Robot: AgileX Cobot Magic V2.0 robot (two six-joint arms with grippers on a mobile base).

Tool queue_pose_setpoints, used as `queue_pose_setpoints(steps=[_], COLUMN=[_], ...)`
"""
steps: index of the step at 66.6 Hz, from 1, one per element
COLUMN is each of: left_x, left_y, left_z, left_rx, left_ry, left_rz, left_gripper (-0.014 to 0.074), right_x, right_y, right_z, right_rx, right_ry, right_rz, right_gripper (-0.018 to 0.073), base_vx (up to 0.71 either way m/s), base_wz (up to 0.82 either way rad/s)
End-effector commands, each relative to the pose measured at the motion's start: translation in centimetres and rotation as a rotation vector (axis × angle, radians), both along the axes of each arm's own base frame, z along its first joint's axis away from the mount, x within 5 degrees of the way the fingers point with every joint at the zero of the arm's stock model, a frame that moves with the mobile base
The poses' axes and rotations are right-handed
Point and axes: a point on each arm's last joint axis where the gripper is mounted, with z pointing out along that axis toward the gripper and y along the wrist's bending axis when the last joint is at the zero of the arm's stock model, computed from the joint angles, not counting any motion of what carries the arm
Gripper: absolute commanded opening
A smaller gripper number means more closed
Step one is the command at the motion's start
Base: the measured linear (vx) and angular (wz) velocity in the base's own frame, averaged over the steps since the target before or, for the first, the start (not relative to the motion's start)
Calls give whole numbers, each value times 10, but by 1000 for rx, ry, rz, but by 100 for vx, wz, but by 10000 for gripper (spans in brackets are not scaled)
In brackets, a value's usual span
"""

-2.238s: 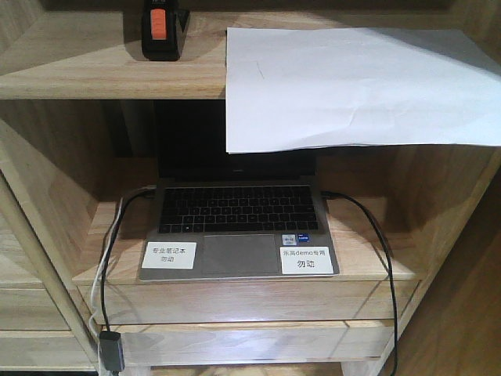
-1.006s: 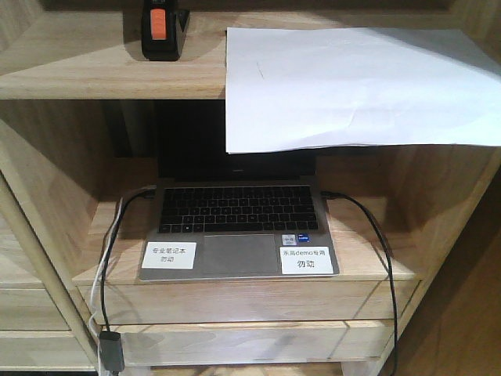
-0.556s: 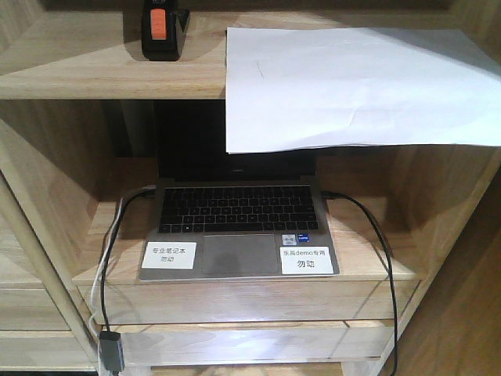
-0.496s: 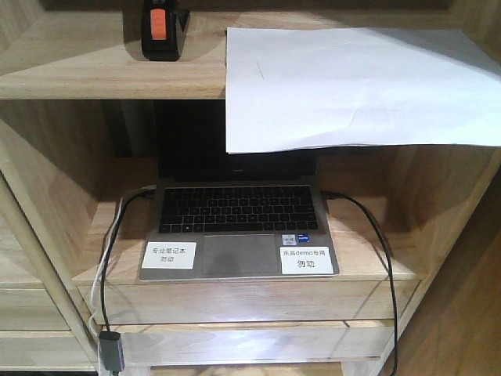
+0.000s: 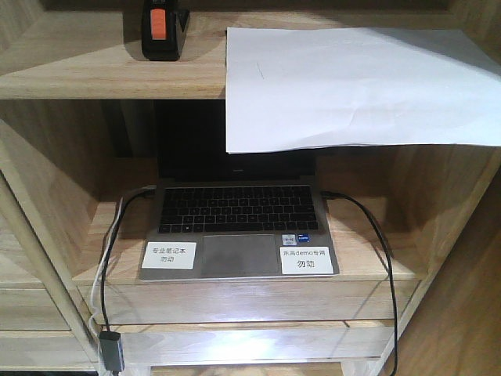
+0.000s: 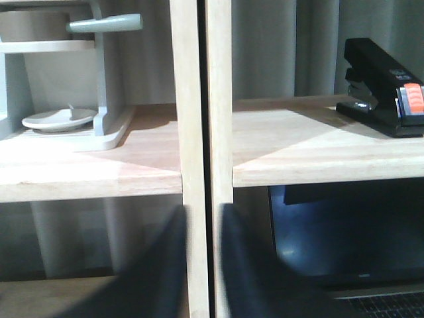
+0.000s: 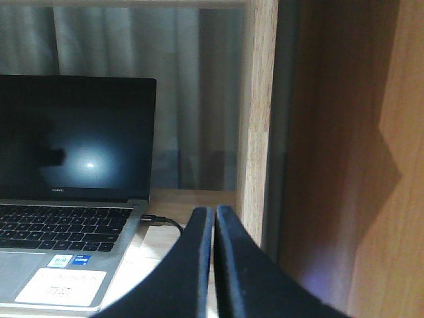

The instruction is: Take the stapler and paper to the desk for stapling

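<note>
Right jaws together, stapler (image 5: 160,31) on wood shelf (image 5: 94,70)

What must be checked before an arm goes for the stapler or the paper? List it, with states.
1. Stapler on the top shelf, nothing touching it: ok.
2. Paper on the same shelf, front edge overhanging: ok.
3. Left gripper empty, fingers apart: ok.
4. Left gripper lined up with the stapler: not ok, it faces the shelf post.
5. Right gripper open for the paper: not ok, fingers nearly together.
6. Desk ready: cannot tell, not in view.
</note>
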Motion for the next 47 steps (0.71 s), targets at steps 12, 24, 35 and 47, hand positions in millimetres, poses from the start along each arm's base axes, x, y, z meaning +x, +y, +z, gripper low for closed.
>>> queue_pose_setpoints(steps=[12,24,35,47], left_x=[-1,-1,-1,0], left_y=[0,0,-1,-6], left_z=[17,18,18,22], left_rx=[-17,-18,-42,-51], left_ry=[-106,-111,-114,-138], left_rz=[-2,-2,-10,-82], left_gripper=[507,552,551,551], right_x=[-2,-2,-2,-2], right_y=[0,0,0,0], right_z=[6,6,6,6], right_rx=[-6,-6,-6,-6], right_ry=[-84,-84,-84,-84], right_rz=[1,1,1,1], right_gripper=[-9,-9,-9,-9], base_vx=[0,0,0,0], base_wz=[0,0,0,0])
